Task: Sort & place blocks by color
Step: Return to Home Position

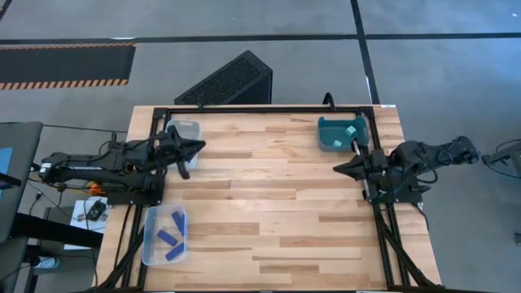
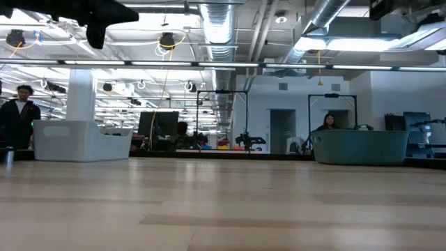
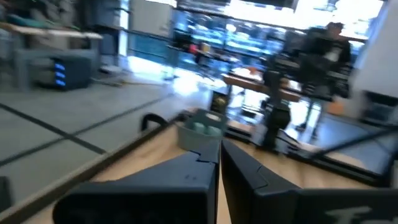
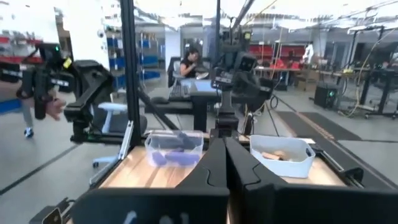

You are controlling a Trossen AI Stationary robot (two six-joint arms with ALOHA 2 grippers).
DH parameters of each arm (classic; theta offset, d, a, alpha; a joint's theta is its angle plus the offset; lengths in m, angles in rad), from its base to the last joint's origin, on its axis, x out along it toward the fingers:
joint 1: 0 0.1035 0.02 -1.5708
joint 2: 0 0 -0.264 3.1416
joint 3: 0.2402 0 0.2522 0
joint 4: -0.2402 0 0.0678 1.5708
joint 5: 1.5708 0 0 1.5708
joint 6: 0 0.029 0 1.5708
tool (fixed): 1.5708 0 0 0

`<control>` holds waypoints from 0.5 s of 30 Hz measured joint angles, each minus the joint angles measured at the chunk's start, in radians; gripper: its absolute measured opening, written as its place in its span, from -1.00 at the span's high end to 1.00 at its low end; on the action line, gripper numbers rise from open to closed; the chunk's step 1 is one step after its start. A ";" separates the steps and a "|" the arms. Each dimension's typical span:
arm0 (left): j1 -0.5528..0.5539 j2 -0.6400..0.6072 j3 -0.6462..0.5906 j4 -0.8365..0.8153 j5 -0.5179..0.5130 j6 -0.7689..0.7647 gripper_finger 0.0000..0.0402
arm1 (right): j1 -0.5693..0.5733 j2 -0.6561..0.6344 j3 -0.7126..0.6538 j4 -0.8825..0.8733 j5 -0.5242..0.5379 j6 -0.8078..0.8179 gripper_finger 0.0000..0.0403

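Observation:
Dark blue bars (image 1: 170, 237) lie in a clear bin (image 1: 151, 244) at the table's near left. Light cyan cubes (image 1: 350, 130) sit in a teal bin (image 1: 328, 130) at the far right. Pale tan bits (image 4: 273, 154) show inside a white-grey bin (image 4: 298, 163) in the right wrist view. My left gripper (image 1: 201, 147) hovers shut beside that bin (image 1: 186, 127) at the far left, holding nothing. My right gripper (image 1: 336, 168) is shut and empty, just near of the teal bin. Both point toward the table's middle.
A black metal frame (image 1: 244, 109) runs along the table's far edge and sides. A dark perforated box (image 1: 229, 81) stands on the floor beyond it. Bare wood (image 1: 269, 195) lies between the two arms. People show in the room behind the table in the low view.

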 joint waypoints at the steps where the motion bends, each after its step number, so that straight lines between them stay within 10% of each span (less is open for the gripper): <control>1: 0.000 -0.023 -0.006 -0.022 0.027 -0.009 0.99 | -0.009 -0.017 -0.017 0.014 -0.002 -0.001 0.98; 15: 0.000 -0.235 -0.080 -0.213 0.081 0.205 1.00 | -0.136 -0.306 -0.182 0.011 -0.066 -0.003 0.98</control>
